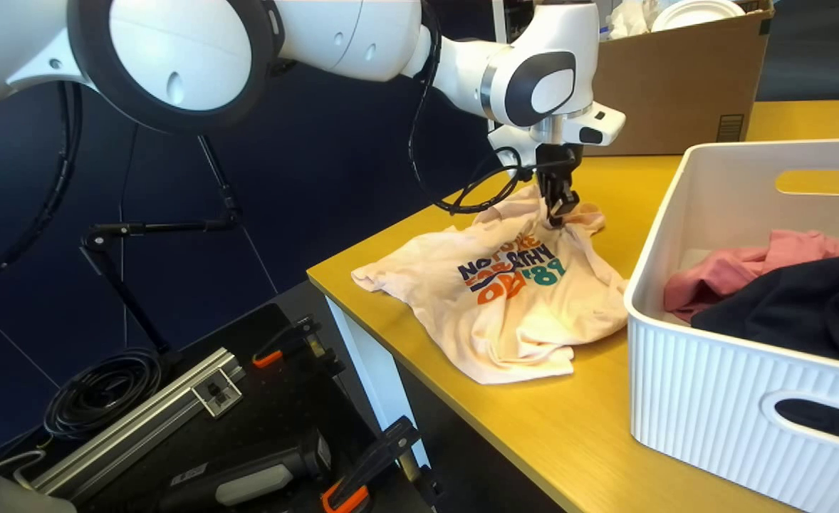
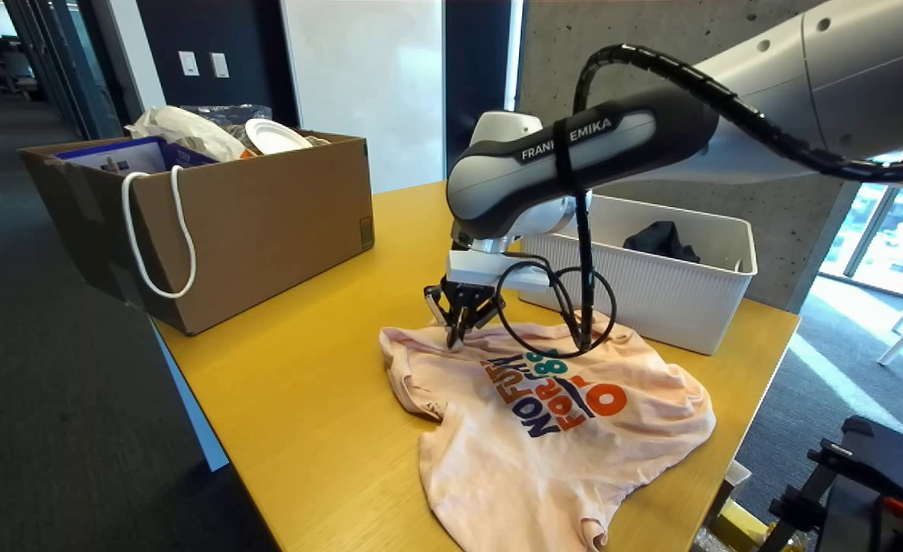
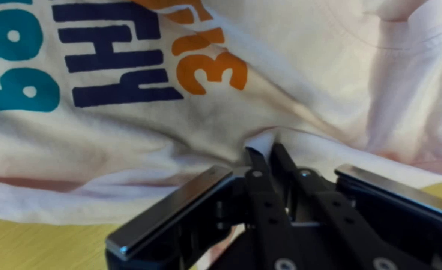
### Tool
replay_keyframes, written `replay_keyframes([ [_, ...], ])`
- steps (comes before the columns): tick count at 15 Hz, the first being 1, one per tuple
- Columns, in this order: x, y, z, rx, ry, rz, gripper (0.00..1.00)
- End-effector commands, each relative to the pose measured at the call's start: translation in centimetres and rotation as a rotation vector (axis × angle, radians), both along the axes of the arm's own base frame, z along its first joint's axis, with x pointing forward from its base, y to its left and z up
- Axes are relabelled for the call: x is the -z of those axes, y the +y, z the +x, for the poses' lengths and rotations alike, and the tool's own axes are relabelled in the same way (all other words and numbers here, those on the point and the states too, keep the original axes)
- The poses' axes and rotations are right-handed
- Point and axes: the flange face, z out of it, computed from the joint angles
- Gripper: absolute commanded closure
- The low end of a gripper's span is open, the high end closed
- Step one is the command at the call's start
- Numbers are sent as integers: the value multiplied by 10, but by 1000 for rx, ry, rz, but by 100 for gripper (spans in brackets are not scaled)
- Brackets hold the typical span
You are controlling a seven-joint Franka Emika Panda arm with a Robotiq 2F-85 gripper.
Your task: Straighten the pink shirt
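The pink shirt (image 1: 462, 328) lies wrinkled on the yellow table, its printed graphic facing up. It shows in both exterior views, with a sleeve fold near the box side (image 2: 421, 383). In an exterior view its lower part (image 2: 513, 468) runs out of the frame. My gripper (image 1: 556, 219) points down at the shirt's edge near the collar and sleeve. It also shows in an exterior view (image 2: 455, 341). In the wrist view the fingertips (image 3: 265, 152) are close together with a raised fold of the shirt (image 3: 221, 116) pinched between them.
A white ribbed basket (image 1: 704, 399) stands beside the shirt, touching or nearly touching its edge. It holds a deeper pink cloth (image 1: 747, 267) and a black garment (image 1: 797, 306). A cardboard box (image 2: 267, 222) stands at the table's edge. The gripper's cable (image 2: 612, 284) hangs over the shirt.
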Motion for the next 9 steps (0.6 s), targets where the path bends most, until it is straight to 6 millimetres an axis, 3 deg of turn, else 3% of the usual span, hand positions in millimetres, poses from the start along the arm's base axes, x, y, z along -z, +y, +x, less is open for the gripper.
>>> replay_keyframes([
  [1, -11, -4, 4, 19, -1, 4, 100],
  [9, -26, -31, 15, 21, -70, -60, 100],
])
